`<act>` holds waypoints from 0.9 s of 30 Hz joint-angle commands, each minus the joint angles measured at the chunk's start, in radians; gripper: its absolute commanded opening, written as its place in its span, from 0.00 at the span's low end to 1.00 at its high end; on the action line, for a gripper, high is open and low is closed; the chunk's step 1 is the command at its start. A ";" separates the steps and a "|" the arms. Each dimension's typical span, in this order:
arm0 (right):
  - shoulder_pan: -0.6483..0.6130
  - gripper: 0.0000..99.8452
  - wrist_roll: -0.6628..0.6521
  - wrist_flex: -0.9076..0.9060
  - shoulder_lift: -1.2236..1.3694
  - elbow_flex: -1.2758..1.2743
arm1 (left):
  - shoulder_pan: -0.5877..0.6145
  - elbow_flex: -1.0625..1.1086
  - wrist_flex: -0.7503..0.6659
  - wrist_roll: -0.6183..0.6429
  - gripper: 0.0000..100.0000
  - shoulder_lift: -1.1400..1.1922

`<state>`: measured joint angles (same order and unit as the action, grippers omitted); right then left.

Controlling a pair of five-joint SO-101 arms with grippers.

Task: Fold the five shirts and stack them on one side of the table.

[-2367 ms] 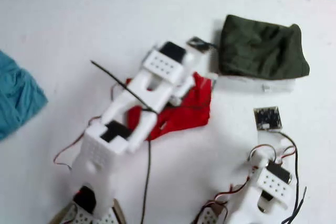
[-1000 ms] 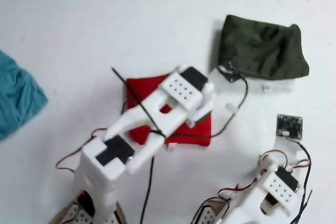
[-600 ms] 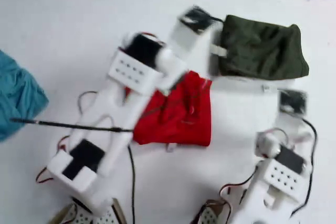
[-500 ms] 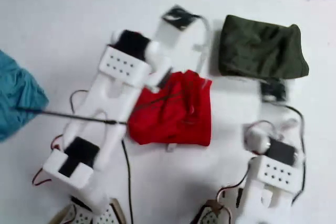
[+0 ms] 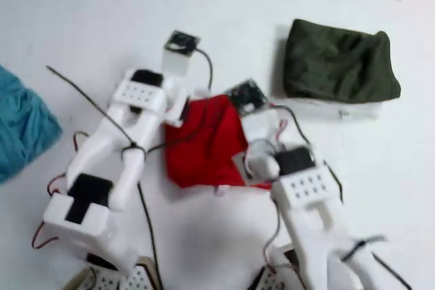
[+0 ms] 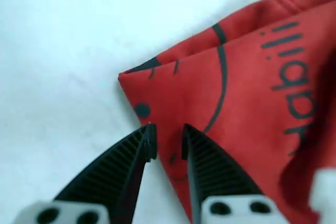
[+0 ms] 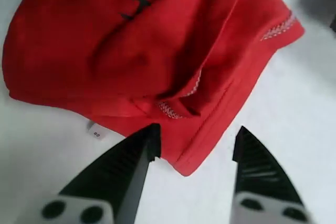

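— Shirts first: where do they lie?

— The red shirt (image 5: 204, 144) is loosely folded and rumpled, in the middle of the table (image 5: 81, 18). The green shirt (image 5: 336, 62) is folded, off the red one's far right corner, near it but apart. The blue shirt (image 5: 20, 123) lies bunched well apart to the red one's left.

— And the arms?

— Both are at the red shirt. The left arm (image 5: 112, 147) lies along its left side, with the left gripper (image 6: 167, 140) at its far left corner. The right arm (image 5: 306, 195) comes over its near right part.

— Fingers?

— On the left they stand a narrow gap apart, one tip over the cloth and the other right at its edge, over bare table. I can't tell whether they touch the cloth. The right gripper (image 7: 195, 142) has its fingers spread wide, straddling a hem corner of the red shirt, and the cloth lies loose between them.

— Anything else on that shirt?

— Dark lettering across its top and a deep crease in it. A small white tag (image 7: 94, 129) pokes out from under its edge, just beside one finger of the right gripper.
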<state>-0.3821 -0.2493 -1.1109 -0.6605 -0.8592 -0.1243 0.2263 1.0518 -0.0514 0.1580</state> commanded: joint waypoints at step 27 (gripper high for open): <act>0.013 0.02 -0.052 0.019 0.381 0.279 | 0.009 0.090 -0.167 0.008 0.11 0.123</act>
<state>-0.3974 -0.2539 -1.1063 -0.2309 -0.6183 -0.1243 0.3353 0.8938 -0.0499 0.2578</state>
